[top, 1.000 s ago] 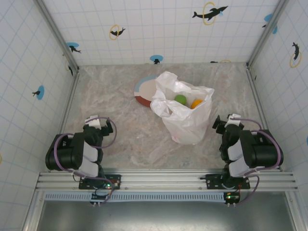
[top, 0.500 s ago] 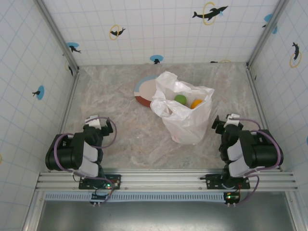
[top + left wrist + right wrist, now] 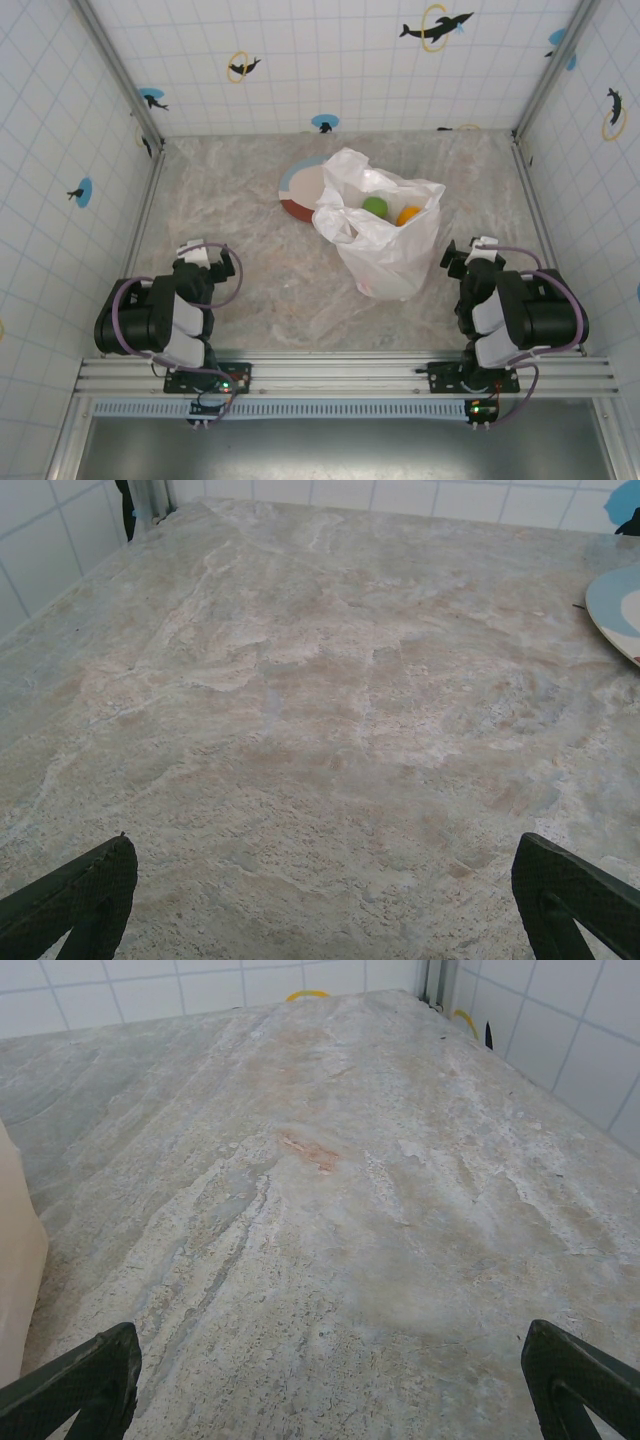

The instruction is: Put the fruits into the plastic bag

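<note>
Released by the near edge: left pincer point(image 3: 203, 256), right pincer point(image 3: 470, 258).
Spread wide over bare tabletop point(image 3: 250, 290) near its two near corners, gripping nothing. Further in, just right of centre, crinkled white plastic bag point(image 3: 385, 245) with mouth open, green fruit point(image 3: 374, 206) and orange fruit point(image 3: 408, 215) inside. Beyond, toward the far edge, reddish-brown plate point(image 3: 296, 190) partly tucked behind the bag's left side.

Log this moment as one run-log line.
left gripper: open, empty | right gripper: open, empty | plastic bag: mouth open, green fruit and orange fruit inside | plate: partly hidden by bag
</note>
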